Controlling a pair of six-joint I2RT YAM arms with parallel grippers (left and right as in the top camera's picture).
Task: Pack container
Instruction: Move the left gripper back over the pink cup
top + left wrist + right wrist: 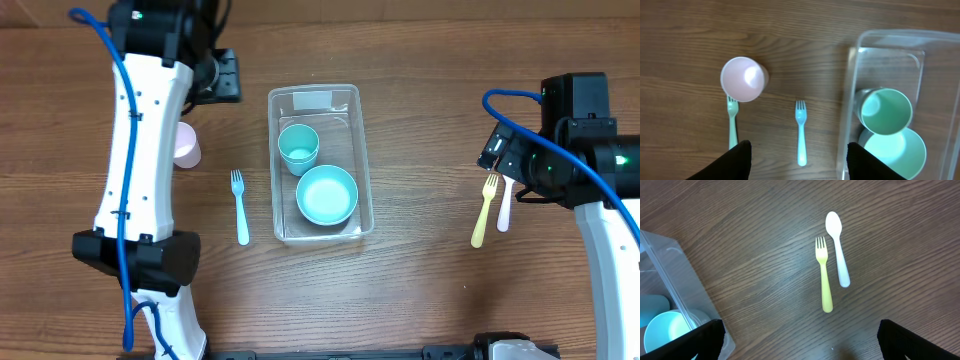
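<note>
brown wood-grain table (430, 290) fills every view, bearing the clear container (364, 160).

White arm links (140, 140) with black joints (135, 258), blue cables (122, 200), possibly green indicator lights (622, 160).

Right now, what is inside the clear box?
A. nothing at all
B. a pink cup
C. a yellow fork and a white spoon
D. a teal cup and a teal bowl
D: the overhead view shows a teal cup and a teal bowl sitting inside the container, while the yellow fork, white spoon and pink cup are out on the table.
</note>
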